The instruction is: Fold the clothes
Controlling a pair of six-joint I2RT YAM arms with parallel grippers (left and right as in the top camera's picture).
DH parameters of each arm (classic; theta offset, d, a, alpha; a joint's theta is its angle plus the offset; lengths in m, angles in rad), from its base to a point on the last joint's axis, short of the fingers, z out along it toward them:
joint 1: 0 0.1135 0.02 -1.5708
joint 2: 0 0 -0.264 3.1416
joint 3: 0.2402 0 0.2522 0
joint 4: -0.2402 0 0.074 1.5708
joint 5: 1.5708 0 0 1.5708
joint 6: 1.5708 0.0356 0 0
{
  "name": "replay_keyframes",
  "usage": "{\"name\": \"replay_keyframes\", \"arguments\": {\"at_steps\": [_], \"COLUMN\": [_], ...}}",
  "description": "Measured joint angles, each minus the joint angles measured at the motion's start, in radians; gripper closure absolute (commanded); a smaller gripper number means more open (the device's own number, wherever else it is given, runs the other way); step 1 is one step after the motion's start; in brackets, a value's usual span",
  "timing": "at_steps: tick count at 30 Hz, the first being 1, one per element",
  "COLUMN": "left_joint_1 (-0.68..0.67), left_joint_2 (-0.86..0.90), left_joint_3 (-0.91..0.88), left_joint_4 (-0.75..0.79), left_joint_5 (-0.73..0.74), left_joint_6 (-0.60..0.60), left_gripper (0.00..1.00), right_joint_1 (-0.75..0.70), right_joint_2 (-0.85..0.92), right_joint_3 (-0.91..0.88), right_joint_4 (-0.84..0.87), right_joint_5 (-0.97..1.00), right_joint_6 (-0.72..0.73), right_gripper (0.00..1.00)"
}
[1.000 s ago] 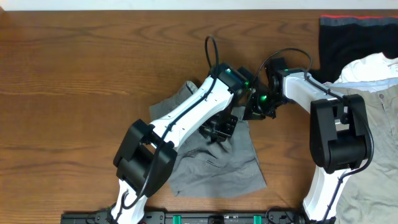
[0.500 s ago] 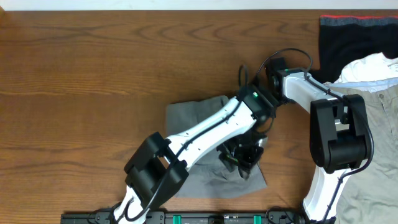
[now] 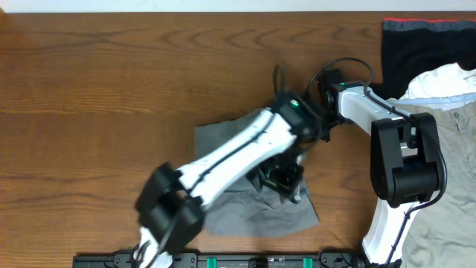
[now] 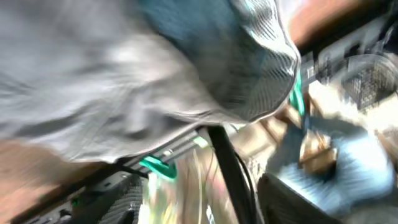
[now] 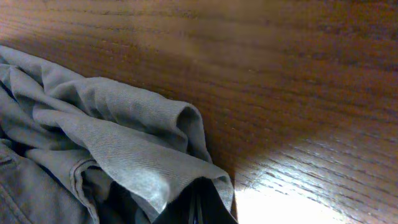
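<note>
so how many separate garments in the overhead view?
4, it seems: grey shorts at centre; black garment with a red edge, top right; white piece lying on it; beige trousers at the right edge. More may be hidden underneath.

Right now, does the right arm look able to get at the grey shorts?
Probably yes: the shorts lie bunched right at the right gripper, nothing between them, though the left arm crosses the cloth nearby.

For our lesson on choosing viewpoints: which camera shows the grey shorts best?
Overhead: it shows the grey shorts almost whole, though the left arm crosses them. The right wrist shows only sharp folds at close range; the left wrist, blurred cloth.
</note>
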Motion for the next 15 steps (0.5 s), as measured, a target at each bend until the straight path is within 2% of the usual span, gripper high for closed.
{"name": "replay_keyframes", "arguments": {"at_steps": [2, 3, 5, 8, 13, 15], "left_joint_1": [0.033, 0.051, 0.079, 0.09, 0.079, 0.074], "left_joint_2": [-0.053, -0.076, -0.102, -0.097, -0.001, 0.041], "left_joint_3": [0.01, 0.015, 0.018, 0.0, -0.058, -0.082], "left_joint_4": [0.046, 0.081, 0.164, 0.256, 0.264, 0.252], "left_joint_5": [-0.053, -0.075, -0.108, -0.13, -0.131, -0.131], "left_joint_6": [-0.024, -0.035, -0.057, -0.088, -0.106, -0.112], "left_gripper": [0.48, 0.41, 0.32, 0.27, 0.28, 0.35], "right_joint_1": [0.0, 0.0, 0.0, 0.0, 0.0, 0.0], "right_joint_2": [0.0, 0.0, 0.0, 0.0, 0.001, 0.001], "right_joint_3": [0.0, 0.0, 0.0, 0.0, 0.001, 0.002], "right_joint_4": [0.0, 0.0, 0.0, -0.002, -0.003, -0.003], "right_joint_5": [0.0, 0.0, 0.0, 0.0, 0.0, 0.0], "right_joint_6": [0.0, 0.0, 0.0, 0.0, 0.001, 0.001], "right_gripper": [0.99, 0.99, 0.99, 0.99, 0.99, 0.99]}}
